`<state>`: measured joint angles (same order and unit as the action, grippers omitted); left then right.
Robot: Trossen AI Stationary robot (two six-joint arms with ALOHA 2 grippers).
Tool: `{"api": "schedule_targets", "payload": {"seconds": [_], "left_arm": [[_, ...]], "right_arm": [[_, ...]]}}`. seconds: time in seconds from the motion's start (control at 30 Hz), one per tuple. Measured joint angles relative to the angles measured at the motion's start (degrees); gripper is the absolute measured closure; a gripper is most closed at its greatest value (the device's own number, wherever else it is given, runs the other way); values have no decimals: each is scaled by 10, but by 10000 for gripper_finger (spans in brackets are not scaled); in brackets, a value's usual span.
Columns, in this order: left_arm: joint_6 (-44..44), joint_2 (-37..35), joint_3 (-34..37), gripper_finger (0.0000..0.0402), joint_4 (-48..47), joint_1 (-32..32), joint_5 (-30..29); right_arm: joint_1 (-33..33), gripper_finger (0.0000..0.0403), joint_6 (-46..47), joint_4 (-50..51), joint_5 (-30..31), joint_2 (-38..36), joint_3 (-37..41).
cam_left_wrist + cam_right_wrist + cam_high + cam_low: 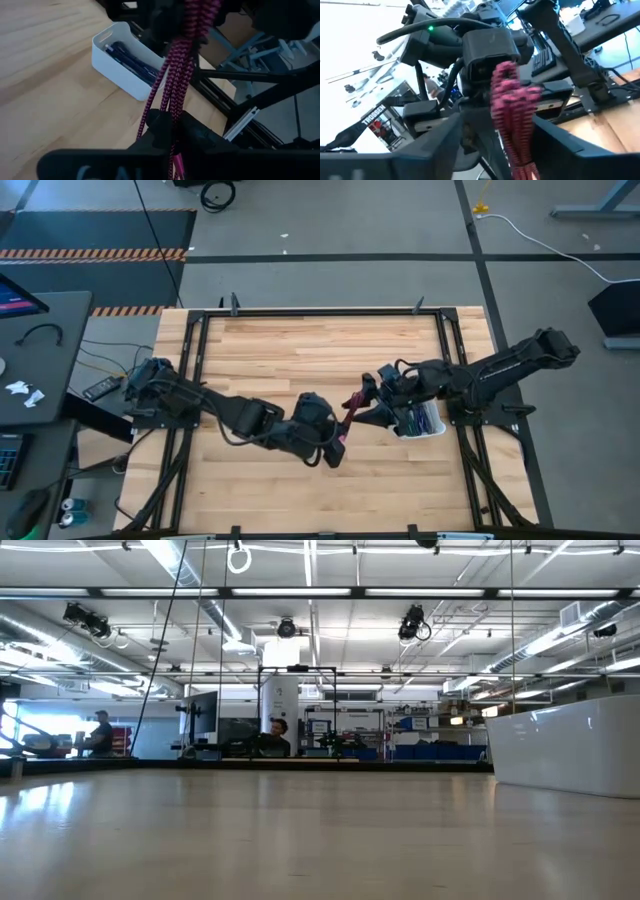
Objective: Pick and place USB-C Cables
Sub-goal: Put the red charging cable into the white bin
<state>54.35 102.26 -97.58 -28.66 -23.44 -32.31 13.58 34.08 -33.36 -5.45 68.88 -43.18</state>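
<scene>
- Our left gripper (340, 442) sits mid-table, and its fingers are pinched shut on the lower end of a pink-and-black braided cable (349, 416).
- In the left wrist view we see the cable (176, 75) rise out from between the shut fingers, so the grip is real.
- The cable stretches from our left gripper up toward our right gripper (366, 392). Its long side runs from one gripper to the other, across the gap between them.
- Our right gripper is at the far end of the cable. In the right wrist view its fingers stand wide on both sides of the bundle (516, 120), and we think they are not squeezing it.
- Just beside our right gripper sits a white bin (432, 430) with more cables (424, 418) lying in it, dark blue and purple ones.
- Our right arm is nearer the bin. Our left arm is the one holding the cable, so we think the cable goes wherever the left arm carries it.
- We can see the top of the cable between the right fingers in the right wrist view, though the arms cover that spot from above.
- The low view shows only the bin's white wall (565, 745) at one side and no grippers.
</scene>
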Motion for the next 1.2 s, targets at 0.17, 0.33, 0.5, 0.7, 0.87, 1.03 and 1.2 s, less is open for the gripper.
{"api": "schedule_targets", "payload": {"seconds": [0.17, 0.33, 0.5, 0.7, 0.87, 1.03, 1.2], "left_arm": [[3, 0, 0, 367, 11, 2, -3], [32, 0, 0, 330, 4, 3, 1], [68, 0, 0, 269, -35, 0, 22], [95, 0, 0, 220, -74, -12, 23], [95, 0, 0, 208, -76, -11, 21], [80, 0, 0, 217, -76, -4, 19], [80, 0, 0, 227, -76, -1, 21]], "right_arm": [[-2, 283, 2, 12, 15, -4, -7], [-14, 377, -1, 69, 46, -35, -7], [-29, 372, 37, 251, 114, -135, -7], [-51, 375, 179, 670, 159, -273, -34], [-59, 375, 335, 981, 156, -309, -23], [-65, 369, 375, 1012, 137, -302, 38], [-94, 369, 375, 1000, 124, -271, 33]]}}
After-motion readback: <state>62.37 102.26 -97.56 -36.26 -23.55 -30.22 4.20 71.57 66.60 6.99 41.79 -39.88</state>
